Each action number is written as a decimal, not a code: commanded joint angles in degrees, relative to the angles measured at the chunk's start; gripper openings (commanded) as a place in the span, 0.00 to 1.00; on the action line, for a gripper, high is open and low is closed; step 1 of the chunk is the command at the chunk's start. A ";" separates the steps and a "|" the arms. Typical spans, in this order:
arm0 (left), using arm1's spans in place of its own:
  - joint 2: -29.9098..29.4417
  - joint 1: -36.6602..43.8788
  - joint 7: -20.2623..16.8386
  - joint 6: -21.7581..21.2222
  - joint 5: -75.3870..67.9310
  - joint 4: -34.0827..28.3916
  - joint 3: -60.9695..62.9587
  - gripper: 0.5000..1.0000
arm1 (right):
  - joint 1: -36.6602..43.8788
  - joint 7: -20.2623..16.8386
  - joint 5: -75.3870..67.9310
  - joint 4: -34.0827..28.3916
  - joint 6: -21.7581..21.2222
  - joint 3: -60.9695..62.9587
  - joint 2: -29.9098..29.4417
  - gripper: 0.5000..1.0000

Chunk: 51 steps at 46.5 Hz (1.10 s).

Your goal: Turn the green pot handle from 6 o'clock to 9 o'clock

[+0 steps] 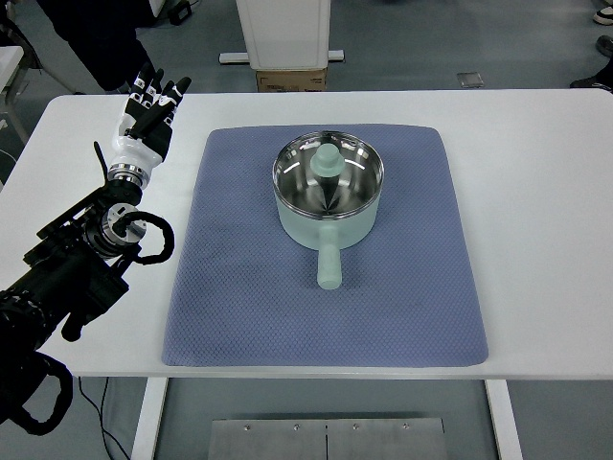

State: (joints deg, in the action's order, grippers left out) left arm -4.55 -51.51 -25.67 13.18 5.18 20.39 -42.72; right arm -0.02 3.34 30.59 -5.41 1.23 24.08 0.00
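- Pot sits on the mat, handle pointing toward the robot, a lid-like knob inside.
- Left hand over the table, fingers straight, holding nothing.

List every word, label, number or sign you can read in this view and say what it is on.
No readable text anywhere.
green pot: no label or brand visible.
blue mat: plain weave, no print.
left hand: black and white, no markings legible.
cardboard box past the table's far edge: no print legible.
small plate on the floor: too small to tell.
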 commanded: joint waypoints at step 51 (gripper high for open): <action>-1.69 -0.61 0.27 0.70 -3.24 0.17 0.62 1.00 | 0.02 0.00 0.00 -0.04 0.00 0.00 0.00 1.00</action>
State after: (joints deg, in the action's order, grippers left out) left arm -5.93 -51.94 -25.50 13.45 3.08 20.46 -42.18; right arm 0.00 3.34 30.59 -5.40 1.23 24.08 0.00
